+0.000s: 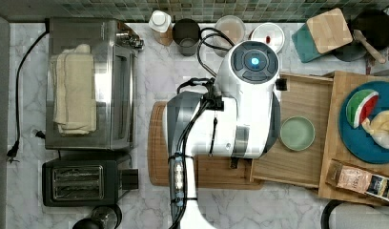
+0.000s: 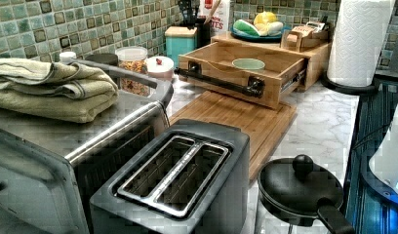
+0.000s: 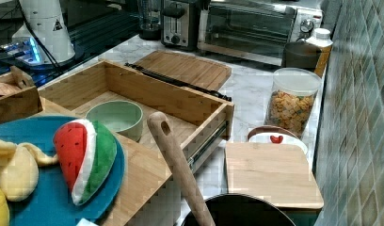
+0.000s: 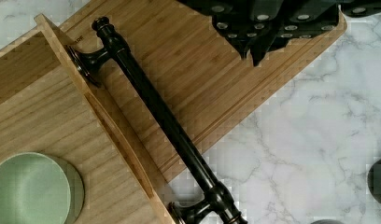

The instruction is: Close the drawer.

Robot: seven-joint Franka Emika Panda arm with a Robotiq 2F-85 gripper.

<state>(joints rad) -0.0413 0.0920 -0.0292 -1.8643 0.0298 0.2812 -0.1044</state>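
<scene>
On the marble counter, labelled parts:
Drawer: pulled out of its light-wood cabinet and standing open; its front end overhangs the cutting board.
Handle: long black bar on two posts, fixed across the drawer front, lying above the cutting board in the wrist view.
Bowl: pale green, resting on the drawer floor, apart from the walls.
Gripper: dark body over the cutting board, near the handle but apart from it; the fingers are almost closed.
Arm: white, covering the drawer front in the top view.
Plate: blue, on the cabinet top, carrying a toy watermelon slice.
</scene>
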